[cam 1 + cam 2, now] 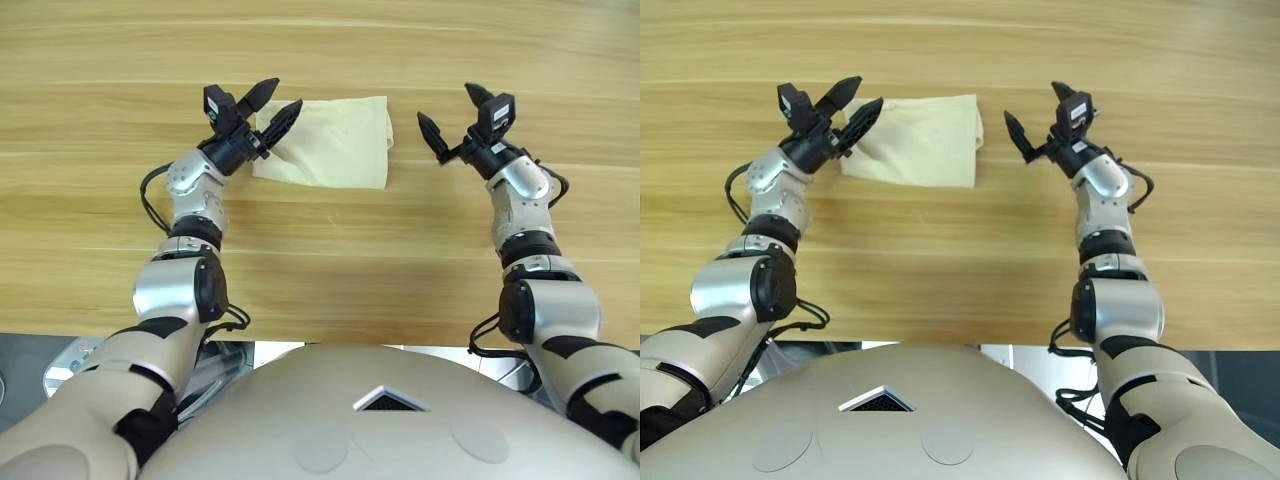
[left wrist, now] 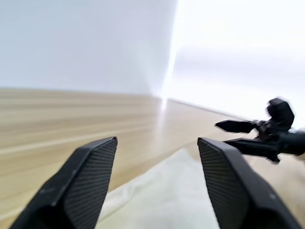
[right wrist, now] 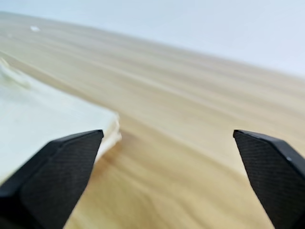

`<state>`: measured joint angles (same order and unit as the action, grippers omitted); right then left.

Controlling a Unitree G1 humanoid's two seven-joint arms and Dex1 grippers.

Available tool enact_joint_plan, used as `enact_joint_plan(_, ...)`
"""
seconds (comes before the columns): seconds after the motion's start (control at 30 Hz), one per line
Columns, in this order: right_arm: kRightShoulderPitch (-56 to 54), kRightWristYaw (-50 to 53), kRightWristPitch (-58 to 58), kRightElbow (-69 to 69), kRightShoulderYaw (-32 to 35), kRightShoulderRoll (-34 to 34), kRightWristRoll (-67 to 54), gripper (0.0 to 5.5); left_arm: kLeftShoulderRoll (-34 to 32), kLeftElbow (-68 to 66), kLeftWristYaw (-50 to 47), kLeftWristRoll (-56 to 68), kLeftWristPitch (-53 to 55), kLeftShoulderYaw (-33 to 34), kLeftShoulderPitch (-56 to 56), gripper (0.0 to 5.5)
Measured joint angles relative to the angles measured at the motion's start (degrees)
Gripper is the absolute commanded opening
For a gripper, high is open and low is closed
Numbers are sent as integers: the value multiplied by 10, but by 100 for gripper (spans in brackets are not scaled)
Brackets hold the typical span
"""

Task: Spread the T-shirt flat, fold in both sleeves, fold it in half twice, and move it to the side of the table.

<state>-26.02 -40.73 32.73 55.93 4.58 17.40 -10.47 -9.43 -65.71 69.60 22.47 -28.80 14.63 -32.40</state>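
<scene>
Currently the T-shirt (image 1: 330,142) is lying folded into a compact pale-yellow rectangle on the wooden table (image 1: 320,260), toward the far side, w/ stacked layers showing along its right edge. L gripper (image 1: 284,93) is hovering at the shirt's left edge, fingers partly open, gripping nothing. One finger is overlapping the cloth edge in the head view; contact w/ fabric can't be told. R gripper (image 1: 446,103) is sitting just off the shirt's right edge, apart from it, fingers spread wide w/ nothing betw. them.
</scene>
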Motion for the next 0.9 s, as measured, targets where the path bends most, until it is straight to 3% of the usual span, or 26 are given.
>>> enact_joint_plan(0.17, 38, -8, 51, -100, -12, -16, 5, 505, 10, 89, 117, 117, 47, 65, 20, 180)
enact_joint_plan(0.3, 53, 40, 66, -157, -50, -24, 77, 441, 23, 172, 152, 102, -20, 40, 74, 122)
enact_joint_plan(0.57, 8, 190, 53, -153, -143, -18, 290, 310, 32, 176, 74, -11, -209, -25, 95, 5)
enact_joint_plan(0.9, -70, 277, 12, -132, -234, -10, 426, 131, 20, 119, -26, -87, -288, -71, 90, 0)
